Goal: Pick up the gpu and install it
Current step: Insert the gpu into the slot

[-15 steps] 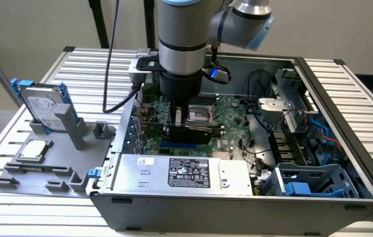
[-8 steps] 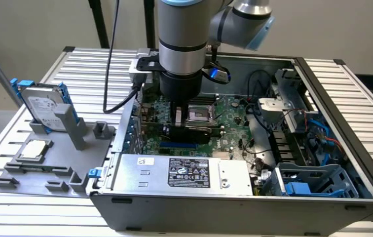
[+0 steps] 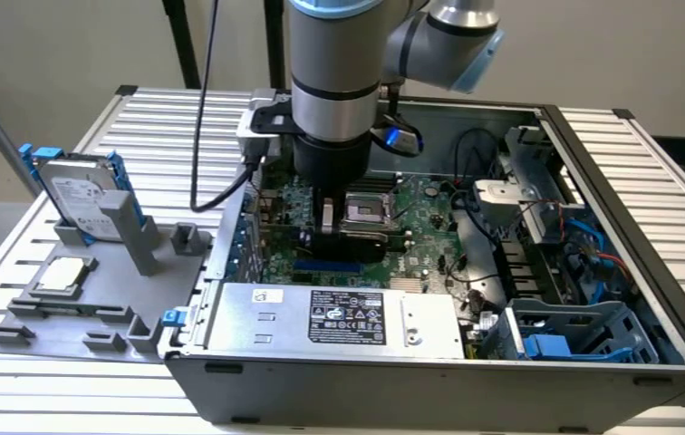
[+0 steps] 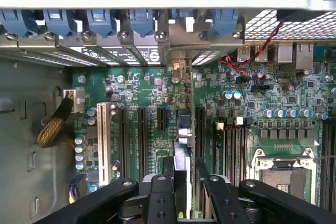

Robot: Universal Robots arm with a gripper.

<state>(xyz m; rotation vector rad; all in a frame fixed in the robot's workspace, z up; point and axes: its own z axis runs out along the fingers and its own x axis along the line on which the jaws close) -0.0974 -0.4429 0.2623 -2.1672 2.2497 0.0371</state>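
Observation:
The gpu (image 4: 184, 129) appears edge-on in the wrist view, a thin card standing upright among the black expansion slots of the green motherboard (image 4: 147, 87). Its silver bracket end (image 4: 178, 69) reaches toward the case's rear slot openings. My gripper (image 4: 184, 170) is shut on the card's upper edge, one black finger (image 4: 168, 174) on each side. Whether the card sits in a slot or just above it I cannot tell. In the exterior view my gripper (image 3: 345, 240) is low inside the open computer case (image 3: 439, 381), over the motherboard, beside the processor socket (image 3: 364, 208).
A silver hard drive with blue rails (image 3: 82, 195) stands in a grey fixture (image 3: 89, 308) at the exterior view's left. The power supply (image 3: 331, 317) lies along the case's near side in the exterior view. A drive cage with cables (image 3: 573, 331) fills the exterior view's right. A white slot (image 4: 103, 140) and memory slots (image 4: 233, 148) flank the card.

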